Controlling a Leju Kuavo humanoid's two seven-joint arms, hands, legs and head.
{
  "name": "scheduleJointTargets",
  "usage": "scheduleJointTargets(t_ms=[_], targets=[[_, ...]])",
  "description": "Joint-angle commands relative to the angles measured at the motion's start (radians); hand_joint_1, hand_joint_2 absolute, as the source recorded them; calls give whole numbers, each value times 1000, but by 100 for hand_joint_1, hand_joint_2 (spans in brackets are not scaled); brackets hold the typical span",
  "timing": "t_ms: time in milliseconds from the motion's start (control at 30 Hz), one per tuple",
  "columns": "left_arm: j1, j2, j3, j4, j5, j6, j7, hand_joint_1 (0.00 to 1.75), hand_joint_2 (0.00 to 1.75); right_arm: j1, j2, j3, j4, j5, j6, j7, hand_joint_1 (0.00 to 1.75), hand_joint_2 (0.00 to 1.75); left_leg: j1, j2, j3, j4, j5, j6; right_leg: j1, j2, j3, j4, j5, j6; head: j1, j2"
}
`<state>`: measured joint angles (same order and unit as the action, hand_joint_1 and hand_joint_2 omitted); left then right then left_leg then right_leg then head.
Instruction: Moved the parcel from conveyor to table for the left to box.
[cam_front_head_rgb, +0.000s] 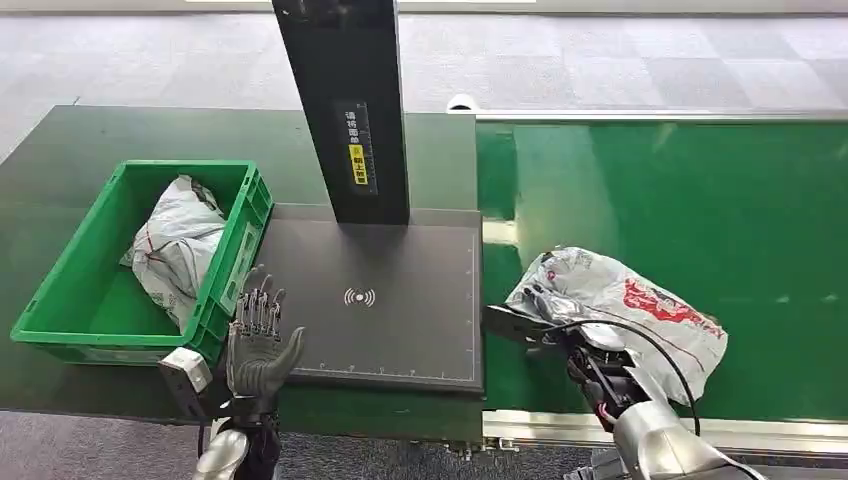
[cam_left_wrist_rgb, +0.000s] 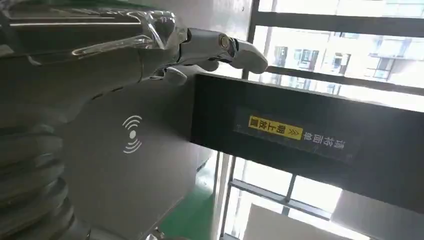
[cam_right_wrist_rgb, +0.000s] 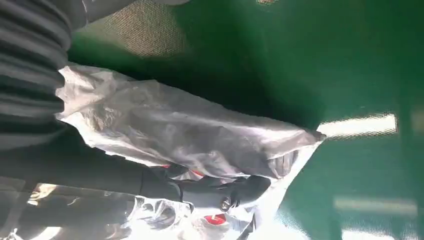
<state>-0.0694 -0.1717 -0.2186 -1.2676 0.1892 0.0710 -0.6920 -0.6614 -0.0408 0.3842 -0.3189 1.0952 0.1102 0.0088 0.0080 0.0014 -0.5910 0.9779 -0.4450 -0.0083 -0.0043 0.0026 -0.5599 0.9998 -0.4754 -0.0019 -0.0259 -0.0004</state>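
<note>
A grey plastic parcel (cam_front_head_rgb: 640, 300) with red print lies at the left end of the green conveyor (cam_front_head_rgb: 700, 180), right beside the table. My open right hand (cam_front_head_rgb: 556, 322) rests on its near left part; in the right wrist view the dark fingers (cam_right_wrist_rgb: 220, 191) lie over the crinkled parcel (cam_right_wrist_rgb: 175, 127), which hides the rest of the hand. My left hand (cam_front_head_rgb: 260, 342) is open and upright over the near left edge of the dark scanner pad (cam_front_head_rgb: 400, 300), holding nothing. In the left wrist view its fingers (cam_left_wrist_rgb: 200, 42) stretch out above the pad (cam_left_wrist_rgb: 125, 170).
A green crate (cam_front_head_rgb: 60, 328) stands on the table to the left with another grey parcel (cam_front_head_rgb: 175, 250) inside. A black post (cam_front_head_rgb: 345, 110) with a yellow label rises from the far edge of the pad. The table's near edge runs just below my left hand.
</note>
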Motion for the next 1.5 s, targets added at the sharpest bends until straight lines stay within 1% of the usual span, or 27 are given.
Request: scheduleJointTargets(t_ms=[33, 100, 633, 667, 800, 867, 900, 933, 967, 1000, 1033, 1067, 1100, 1133, 1167, 1233, 1267, 1300, 1333, 1433, 1500], targets=[[-19, 27, -30, 63, 6, 3, -1, 0, 175, -8, 6, 61, 59, 21, 17, 31, 0, 175, 0, -1, 3, -2, 0, 0, 0, -1, 3, -2, 0, 0, 0, 0], [-23, 25, -32, 69, 9, 6, -2, 0, 175, -1, 7, 86, 60, 41, 28, 60, 0, 175, 0, -1, 2, -1, 0, 0, 0, -1, 3, -2, 0, 0, 0, 0], [-23, 24, -32, 70, 9, 6, -2, 0, 175, 1, 7, 86, 60, 41, 26, 60, 0, 175, 0, 1, 7, -1, 0, 0, 0, 0, 7, -2, 0, 0, 0, 0], [-27, 24, -34, 78, 10, 8, -2, 0, 175, 3, 2, 120, 62, 76, 47, 103, 0, 175, 0, 1, 7, -1, 0, 0, 0, 0, 7, -1, 0, 0, 0, 0], [-27, 12, -41, 96, 14, 25, -6, 0, 175, 40, -28, 186, 48, 147, 13, 183, 0, 175, 0, 0, 9, -3, 1, 0, 0, -2, 8, -3, 0, 0, 0, 0], [-18, 10, -39, 87, 13, 32, -6, 0, 175, 46, -46, 220, 42, 190, -16, 232, 0, 175, 1, 4, 13, -2, -1, 0, 0, 3, 11, -3, 0, 0, 0, 0], [-16, 9, -39, 85, 13, 32, -6, 0, 175, 47, -48, 221, 42, 192, -18, 236, 0, 175, 1, 3, 14, -4, 0, 0, 1, 2, 12, -5, 1, 0, -1, 0], [-15, 10, -40, 86, 13, 32, -6, 0, 175, 50, -52, 225, 40, 199, -24, 249, 0, 175, 1, 6, 16, -2, -2, 1, 0, 4, 13, -3, 0, 0, 0, 0], [-14, 10, -41, 85, 13, 31, -6, 0, 175, 54, -55, 228, 38, 206, -31, 265, 0, 175, 0, 4, 15, -1, -2, 1, 0, 3, 12, -2, -1, 0, 1, 0], [-15, 9, -39, 83, 12, 33, -6, 0, 175, 57, -55, 228, 34, 210, -42, 281, 0, 175, 0, 3, 13, -2, -1, 1, 0, 2, 12, -3, 0, 1, -1, 0], [-12, 9, -37, 79, 12, 33, -6, 0, 175, 57, -55, 228, 29, 214, -63, 294, 0, 175, 1, 4, 15, -2, -2, 1, 1, 4, 14, -3, 0, 0, -3, 0], [4, 9, -28, 62, 13, 38, -6, 0, 175, 54, -62, 247, 2, 253, -159, 351, 0, 175, 0, 2, 15, -2, -2, 1, 0, 2, 14, -3, -1, 1, -3, 0], [19, 11, -26, 50, 11, 34, -6, 0, 175, 48, -67, 252, 3, 262, -154, 363, 0, 175, 0, 1, 15, -3, 0, 2, 0, 0, 14, -4, 0, 1, -3, 0], [25, 14, -27, 45, 8, 28, -6, 0, 175, 51, -78, 252, -7, 271, -148, 378, 0, 175, 1, 1, 15, -2, -1, 2, 0, 0, 14, -4, 0, 1, -3, 0], [18, 13, -21, 48, 10, 28, -6, 0, 175, 71, -92, 234, -22, 258, -145, 362, 175, 175, 0, 1, 15, -1, -1, 2, 0, -1, 15, -3, 0, 1, -3, 0], [6, 13, -16, 56, 12, 28, -6, 0, 175, 86, -96, 222, -35, 251, -153, 342, 175, 175, 0, -1, 13, -2, 0, 3, -1, -4, 15, -4, 0, 2, -3, 0], [0, 17, -18, 62, 12, 25, -6, 0, 175, 89, -90, 200, -32, 224, -136, 310, 175, 175, 0, -3, 11, -2, 1, 4, -1, -5, 13, -5, 1, 2, -3, 0], [-1, 18, -19, 63, 12, 25, -6, 0, 175, 88, -90, 204, -33, 227, -132, 305, 175, 175, 0, -1, 12, -1, 0, 4, -1, -3, 15, -3, 0, 2, -3, 0], [-3, 22, -20, 62, 12, 24, -6, 0, 175, 85, -87, 196, -33, 214, -118, 278, 175, 175, -1, -1, 12, 0, -1, 3, -1, -2, 15, -3, 0, 2, -3, 0], [7, 29, -21, 59, 14, 24, -6, 0, 175, 85, -89, 195, -37, 212, -121, 270, 175, 175, -2, -1, 12, -1, -1, 3, -2, -2, 14, -4, 0, 2, -3, 0], [12, 31, -22, 55, 12, 24, -6, 0, 175, 95, -88, 184, -44, 205, -143, 278, 175, 175, -1, -2, 13, -1, -1, 3, -2, -3, 15, -5, 0, 2, -3, 0]])
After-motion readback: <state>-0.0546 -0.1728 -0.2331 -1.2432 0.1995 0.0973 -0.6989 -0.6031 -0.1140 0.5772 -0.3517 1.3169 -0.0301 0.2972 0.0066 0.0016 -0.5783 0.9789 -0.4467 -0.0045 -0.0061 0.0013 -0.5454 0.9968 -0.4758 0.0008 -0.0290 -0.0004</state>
